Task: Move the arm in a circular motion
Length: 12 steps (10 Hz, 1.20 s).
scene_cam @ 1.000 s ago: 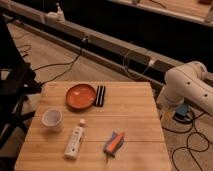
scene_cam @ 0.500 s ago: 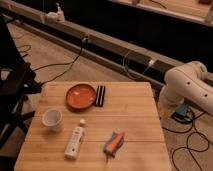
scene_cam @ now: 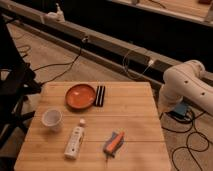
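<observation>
The large white arm [scene_cam: 187, 85] of thick rounded segments stands at the right of the camera view, just beyond the right edge of the wooden table [scene_cam: 135, 120]. Its bulbous joint sits well above table height and the far segment runs out of the picture to the right. The gripper is not in view.
On the table lie an orange plate [scene_cam: 80, 95], a black flat bar [scene_cam: 100, 95], a white cup [scene_cam: 52, 118], a white bottle [scene_cam: 74, 141] on its side and an orange and blue tool [scene_cam: 113, 143]. Cables run over the floor behind and to the right. A black chair frame [scene_cam: 12, 90] stands at the left.
</observation>
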Available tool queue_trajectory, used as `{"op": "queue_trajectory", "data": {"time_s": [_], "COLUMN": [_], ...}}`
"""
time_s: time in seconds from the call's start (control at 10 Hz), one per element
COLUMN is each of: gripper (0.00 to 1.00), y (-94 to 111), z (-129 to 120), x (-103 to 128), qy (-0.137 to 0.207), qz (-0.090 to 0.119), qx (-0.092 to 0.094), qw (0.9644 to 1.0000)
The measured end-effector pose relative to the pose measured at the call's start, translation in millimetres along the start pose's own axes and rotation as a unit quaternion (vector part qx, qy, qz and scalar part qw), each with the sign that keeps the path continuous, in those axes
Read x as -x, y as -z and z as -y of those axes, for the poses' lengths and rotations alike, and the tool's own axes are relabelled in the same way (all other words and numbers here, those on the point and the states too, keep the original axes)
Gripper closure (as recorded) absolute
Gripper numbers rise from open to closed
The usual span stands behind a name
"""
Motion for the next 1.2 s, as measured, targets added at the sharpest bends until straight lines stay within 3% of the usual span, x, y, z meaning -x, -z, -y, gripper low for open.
{"op": "queue_trajectory", "data": {"time_s": [0.1, 0.4, 0.7, 0.9, 1.0, 1.2], "gripper": [1.00, 1.00, 1.00, 1.00, 1.00, 1.00], "y": [-8.5, -31.5, -47.5, -49.8, -48.6, -38.2], "z": [23.3, 71.4, 106.1, 108.9, 96.8, 55.0], "x": [4.2, 26.5, 86.5, 149.4, 184.9, 227.8], "qy": [0.004, 0.024, 0.069, 0.121, 0.151, 0.198], "qz": [-0.012, -0.027, -0.017, 0.007, 0.031, 0.079], "qx": [-0.016, -0.043, -0.052, -0.049, -0.039, -0.012], "qw": [0.9998, 0.9984, 0.9961, 0.9914, 0.9872, 0.9769]}}
